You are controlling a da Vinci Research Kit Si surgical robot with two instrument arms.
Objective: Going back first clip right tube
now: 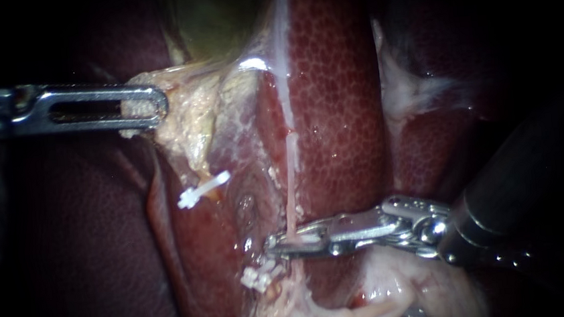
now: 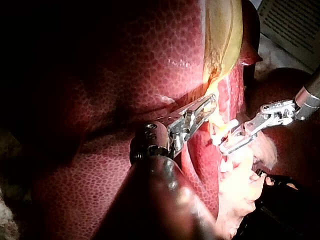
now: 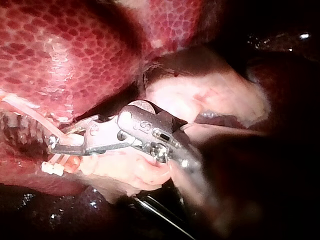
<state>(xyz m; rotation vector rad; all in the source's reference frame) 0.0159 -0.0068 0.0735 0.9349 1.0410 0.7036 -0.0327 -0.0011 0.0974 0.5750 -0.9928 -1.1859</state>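
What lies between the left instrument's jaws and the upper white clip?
There lies pale yellowish tissue: the left instrument holds its edge, and it runs down to the upper white clip. The endoscope view shows this.

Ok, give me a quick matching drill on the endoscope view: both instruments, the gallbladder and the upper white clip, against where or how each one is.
Things:
1. left instrument
2. right instrument
3. gallbladder
4. upper white clip

Places or states:
a. yellow-green, at the top of the view
b. tip at the thin tube
c. jaws shut on pale tissue
d. left of the thin tube, below the pale tissue

Pairs: 1-c, 2-b, 3-a, 4-d.
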